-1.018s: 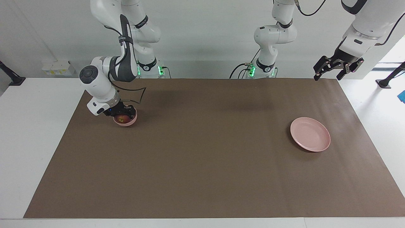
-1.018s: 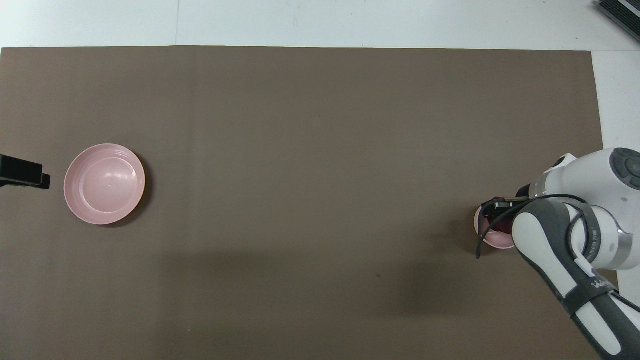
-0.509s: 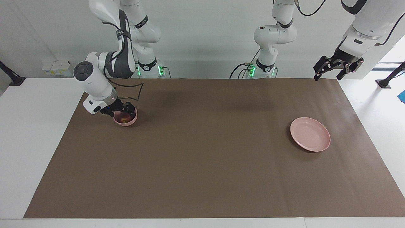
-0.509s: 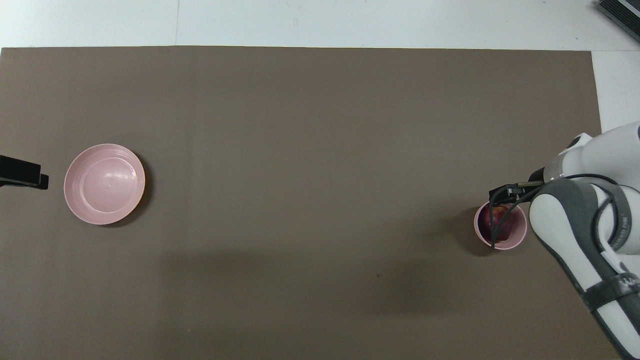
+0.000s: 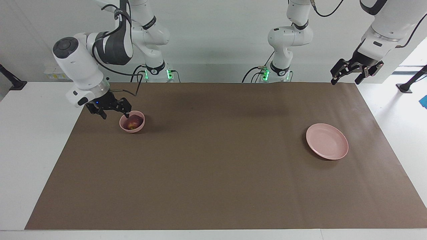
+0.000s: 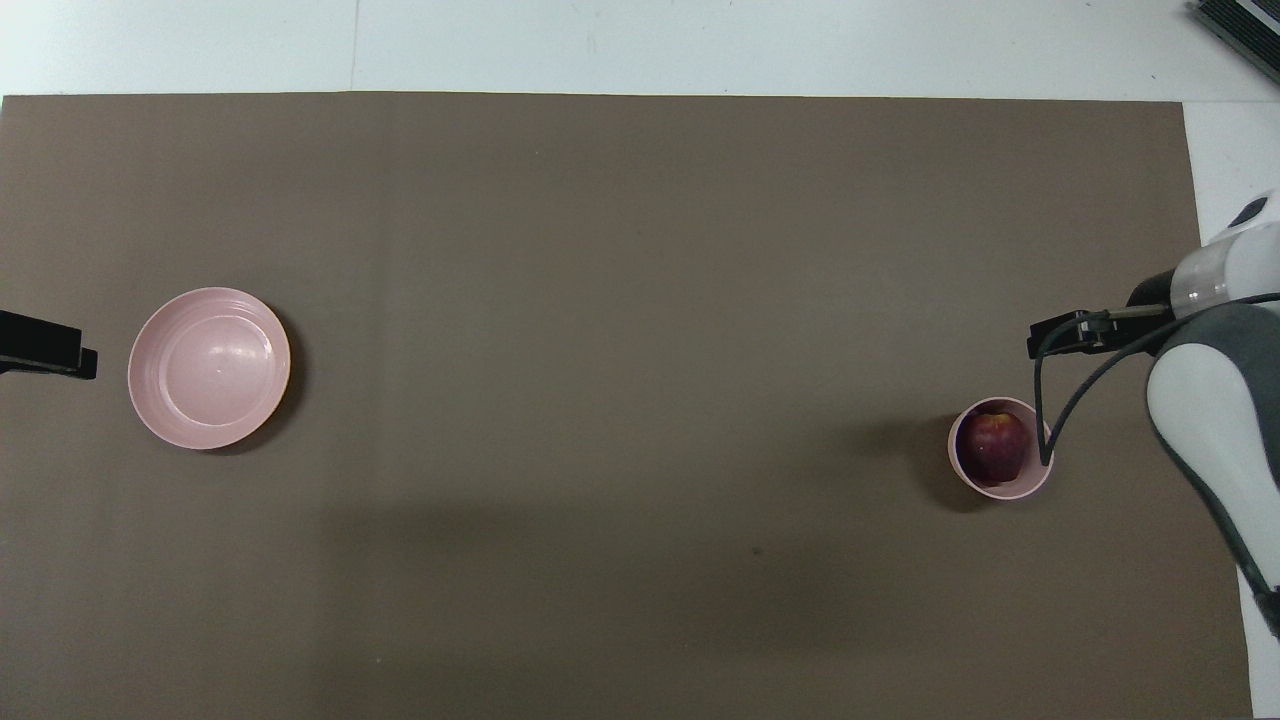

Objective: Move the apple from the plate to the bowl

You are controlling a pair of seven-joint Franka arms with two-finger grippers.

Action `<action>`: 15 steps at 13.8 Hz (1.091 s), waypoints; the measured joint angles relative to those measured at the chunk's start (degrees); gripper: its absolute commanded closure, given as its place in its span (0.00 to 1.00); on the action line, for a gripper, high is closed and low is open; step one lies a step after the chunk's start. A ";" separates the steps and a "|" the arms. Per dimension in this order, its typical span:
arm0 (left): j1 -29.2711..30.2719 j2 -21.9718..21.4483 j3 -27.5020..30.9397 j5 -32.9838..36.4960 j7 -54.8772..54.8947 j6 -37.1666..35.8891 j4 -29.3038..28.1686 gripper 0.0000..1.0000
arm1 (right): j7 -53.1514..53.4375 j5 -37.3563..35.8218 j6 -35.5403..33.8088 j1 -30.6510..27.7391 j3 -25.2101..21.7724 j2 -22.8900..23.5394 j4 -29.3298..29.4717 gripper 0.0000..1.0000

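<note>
The dark red apple (image 5: 133, 123) lies in the small deep pink bowl (image 5: 133, 130) toward the right arm's end of the table; it shows in the overhead view too, apple (image 6: 992, 446) in bowl (image 6: 1001, 492). My right gripper (image 5: 115, 114) is open and empty, raised just beside the bowl toward the table's end; it also shows in the overhead view (image 6: 1072, 335). The wide pink plate (image 5: 327, 141) sits empty toward the left arm's end, also in the overhead view (image 6: 209, 367). My left gripper (image 5: 346, 79) waits open, high over the mat's corner; its tip shows in the overhead view (image 6: 48, 352).
A brown mat (image 5: 213, 173) covers the table, with white tabletop (image 5: 33, 133) around it. A black cable (image 6: 1040, 420) from the right wrist hangs over the bowl's rim in the overhead view.
My right gripper has let go of the apple, risen out of the bowl and drawn away toward the table's end. The apple stays in the bowl. The left arm has not moved.
</note>
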 measured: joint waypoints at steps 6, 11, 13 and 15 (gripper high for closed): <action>0.00 0.00 0.00 0.00 0.00 0.00 0.00 0.00 | 4.05 0.01 -8.27 0.05 0.45 -0.42 9.86 0.00; 0.00 0.00 0.00 0.00 0.00 0.00 0.00 0.00 | 6.17 0.53 -14.61 0.09 1.71 -0.52 15.19 0.00; 0.00 0.00 0.00 0.00 -0.01 0.00 0.00 0.00 | 7.72 0.53 -14.83 0.08 1.73 -0.51 15.31 0.00; 0.00 0.00 0.00 0.00 -0.01 0.00 0.00 0.00 | 8.13 0.53 -14.84 0.01 1.63 -0.51 15.31 0.00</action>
